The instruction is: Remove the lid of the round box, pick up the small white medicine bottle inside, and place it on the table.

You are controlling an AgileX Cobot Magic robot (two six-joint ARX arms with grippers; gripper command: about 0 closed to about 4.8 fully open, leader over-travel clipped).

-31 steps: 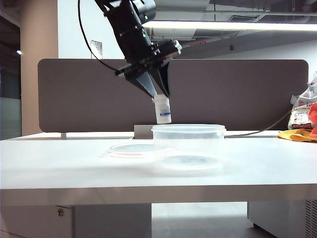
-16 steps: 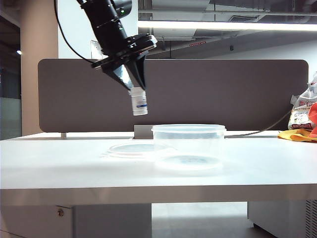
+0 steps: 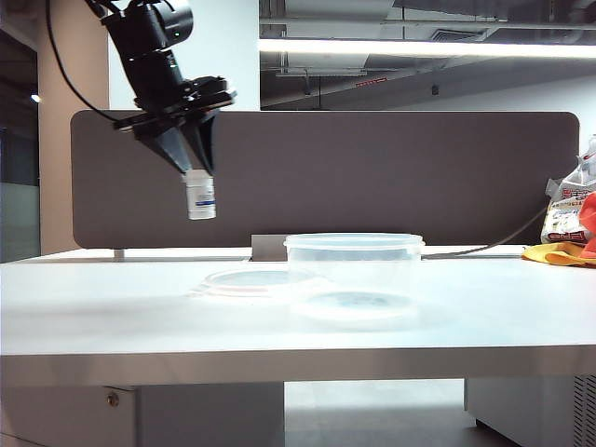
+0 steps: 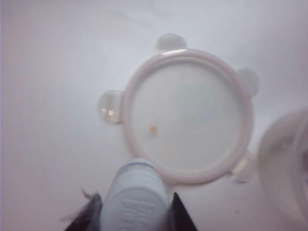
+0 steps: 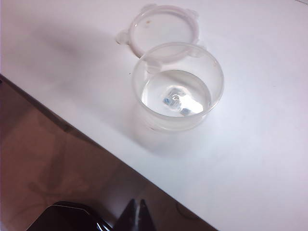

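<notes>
My left gripper [image 3: 197,182] hangs high above the table [image 3: 112,307], left of the lid, shut on the small white medicine bottle [image 3: 200,197]. The bottle points down at a slight tilt. In the left wrist view the bottle [image 4: 136,199] fills the gap between the dark fingertips [image 4: 91,214], with the lid [image 4: 187,115] lying flat on the table beyond it. The round box [image 3: 354,265] stands open right of the lid [image 3: 259,279]. My right gripper [image 5: 135,211] is shut on nothing, off the table's edge, looking down at the box [image 5: 178,89] and lid [image 5: 161,26].
A dark partition panel [image 3: 419,177] runs along the back of the table. Plastic bags and a yellow cloth [image 3: 560,254] sit at the far right. A black object [image 5: 62,219] lies below the table's edge near the right gripper.
My left gripper has swung left with the bottle in it, from above the box's left rim to past the lid. The right arm has kept still.
</notes>
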